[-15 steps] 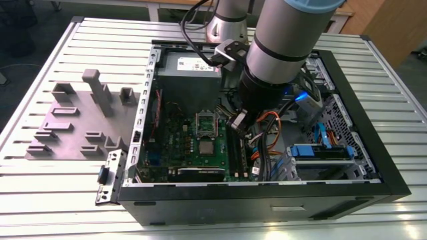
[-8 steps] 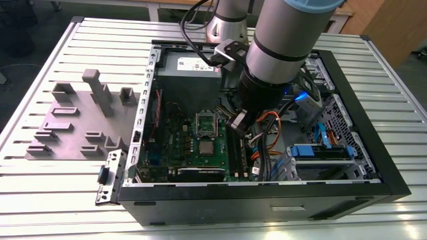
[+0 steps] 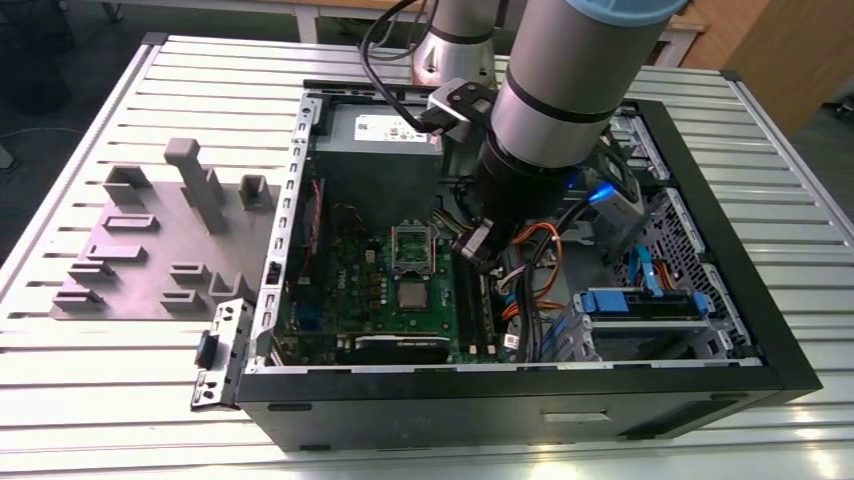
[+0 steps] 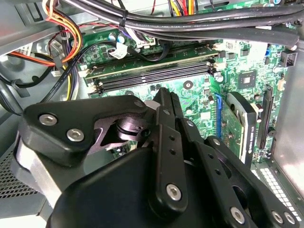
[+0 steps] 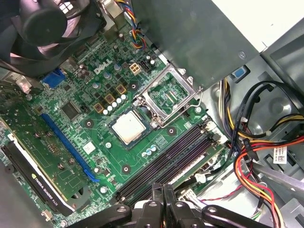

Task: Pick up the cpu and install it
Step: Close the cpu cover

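cpu [image 5: 128,128] lies flat in its socket on the green board [image 5: 76,137], beside the raised metal frame [image 5: 167,95] (hinged open for access). tool [image 5: 163,192] clenched, empty, well apart from the cpu.

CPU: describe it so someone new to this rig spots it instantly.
Look inside the open PC case at the green motherboard. Near its middle, the CPU lies flat beside the silver socket frame, which stands flipped open. It is the small square chip with a plain silvery-grey top, unlike the long black memory slots nearby.
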Motion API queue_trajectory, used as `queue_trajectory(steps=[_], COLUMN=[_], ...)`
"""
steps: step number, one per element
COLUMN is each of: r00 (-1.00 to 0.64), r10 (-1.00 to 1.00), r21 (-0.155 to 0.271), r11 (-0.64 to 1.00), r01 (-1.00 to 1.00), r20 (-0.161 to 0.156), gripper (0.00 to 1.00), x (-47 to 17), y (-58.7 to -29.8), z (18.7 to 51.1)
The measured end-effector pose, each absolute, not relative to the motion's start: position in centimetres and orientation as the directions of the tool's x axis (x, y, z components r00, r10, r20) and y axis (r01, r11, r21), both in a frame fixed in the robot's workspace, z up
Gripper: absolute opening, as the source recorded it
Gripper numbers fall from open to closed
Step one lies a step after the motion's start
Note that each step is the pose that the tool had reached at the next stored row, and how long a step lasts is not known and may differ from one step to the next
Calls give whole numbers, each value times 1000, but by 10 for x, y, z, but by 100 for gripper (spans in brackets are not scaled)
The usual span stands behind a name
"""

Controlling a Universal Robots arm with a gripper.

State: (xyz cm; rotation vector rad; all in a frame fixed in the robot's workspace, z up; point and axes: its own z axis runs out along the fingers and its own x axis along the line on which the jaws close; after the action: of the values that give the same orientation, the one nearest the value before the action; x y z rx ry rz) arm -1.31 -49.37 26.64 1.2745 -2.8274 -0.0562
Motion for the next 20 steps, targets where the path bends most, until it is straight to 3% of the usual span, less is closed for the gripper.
queue_trajectory(steps=[20], r00=[-662], r10=[-749], r21=[49], r11=[662], r01=[-748], r20=[22], gripper=[15], x=[-14], y=[-494], z=[272])
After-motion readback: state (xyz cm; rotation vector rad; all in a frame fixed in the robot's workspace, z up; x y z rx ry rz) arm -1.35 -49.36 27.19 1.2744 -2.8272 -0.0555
